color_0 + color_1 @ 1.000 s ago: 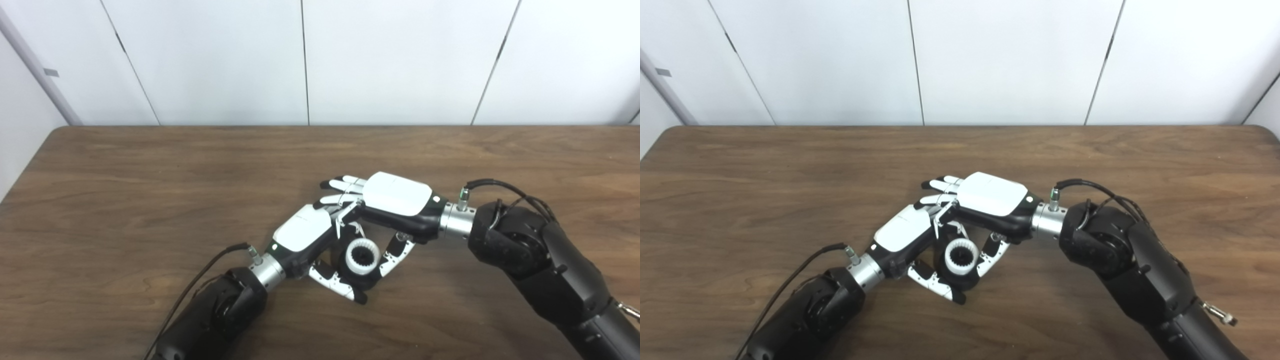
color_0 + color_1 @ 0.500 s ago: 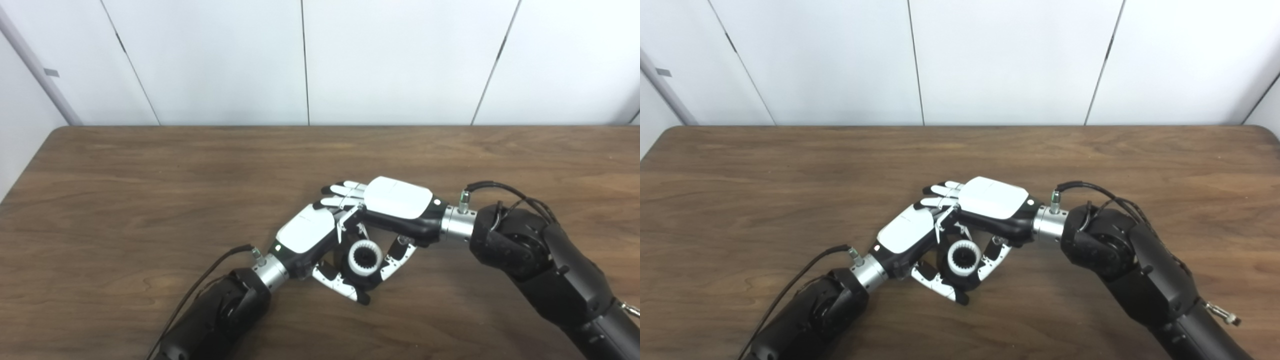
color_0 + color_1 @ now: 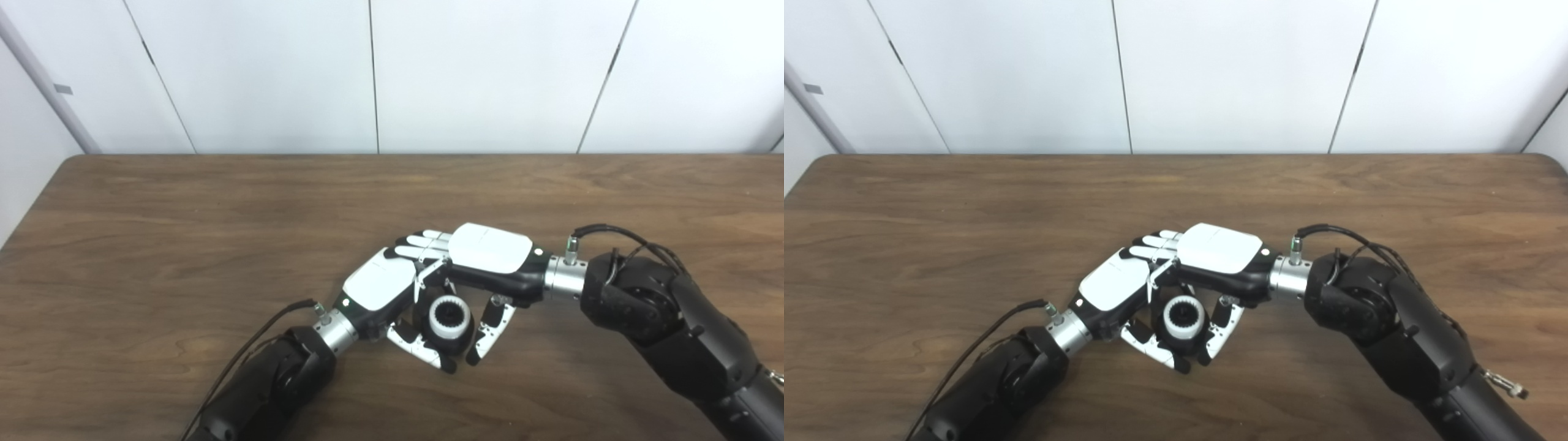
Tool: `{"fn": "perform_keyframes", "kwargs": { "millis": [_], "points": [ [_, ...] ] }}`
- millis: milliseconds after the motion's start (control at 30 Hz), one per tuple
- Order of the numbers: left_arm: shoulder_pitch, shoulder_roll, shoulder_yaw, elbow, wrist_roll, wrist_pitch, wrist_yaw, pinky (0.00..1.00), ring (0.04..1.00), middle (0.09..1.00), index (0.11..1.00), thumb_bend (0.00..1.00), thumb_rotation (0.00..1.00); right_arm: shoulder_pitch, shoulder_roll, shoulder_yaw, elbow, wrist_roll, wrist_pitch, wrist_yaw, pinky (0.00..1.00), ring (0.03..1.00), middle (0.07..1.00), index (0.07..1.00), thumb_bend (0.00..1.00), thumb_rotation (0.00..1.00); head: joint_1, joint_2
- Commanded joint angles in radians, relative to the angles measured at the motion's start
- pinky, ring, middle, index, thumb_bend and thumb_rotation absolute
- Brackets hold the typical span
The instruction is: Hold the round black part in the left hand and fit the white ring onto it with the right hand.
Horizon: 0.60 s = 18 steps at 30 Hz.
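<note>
My left hand is shut on the round black part just above the wooden table, its thumb curled under the part's near side. A white toothed ring sits on top of the black part, its hole facing up. My right hand lies palm-down across the left hand's far side, fingers stretched flat over the left knuckles. Its thumb hangs down just right of the black part, apart from the ring. The left hand's fingers are hidden under the right palm.
Bare brown tabletop stretches all around the two hands. White wall panels stand behind the table's far edge. Cables loop from both wrists, and the bulky right forearm fills the lower right.
The right hand has moved a little toward the near edge, and the left hand has shifted slightly right, carrying the part and ring. The right thumb has swung from leaning beside the ring to pointing downward.
</note>
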Motion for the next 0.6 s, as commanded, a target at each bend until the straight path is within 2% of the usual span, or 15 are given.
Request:
{"fn": "perform_keyframes", "kwargs": {
  "millis": [0, 233, 400, 567],
  "points": [
    [-0.016, 0.025, -0.003, 0.062, 0.064, 0.045, -0.009, 1.0, 1.0, 0.821, 0.482, 0.52, 0.05, -0.009, -0.027, 0.003, -0.021, 0.015, -0.009, 0.043, 1.0, 1.0, 0.959, 0.642, 1.0, 0.19, -0.001, -0.001],
    [-0.037, 0.042, -0.022, 0.118, 0.1, 0.045, 0.033, 1.0, 1.0, 0.854, 0.482, 0.52, 0.05, -0.018, -0.032, -0.003, -0.046, 0.026, -0.002, 0.06, 1.0, 1.0, 0.974, 0.658, 1.0, 0.19, -0.001, -0.003],
    [-0.055, 0.05, -0.027, 0.187, 0.131, 0.044, 0.12, 1.0, 1.0, 0.865, 0.482, 0.52, 0.06, -0.016, -0.029, -0.017, -0.064, 0.036, 0.021, 0.065, 1.0, 1.0, 0.977, 0.654, 1.0, 0.18, -0.007, -0.01],
    [-0.072, 0.067, -0.032, 0.242, 0.14, 0.027, 0.157, 1.0, 1.0, 0.854, 0.482, 0.53, 0.06, -0.017, -0.022, -0.027, -0.065, 0.034, 0.032, 0.059, 1.0, 1.0, 0.979, 0.654, 1.0, 0.17, -0.016, -0.015]
  ]
}}
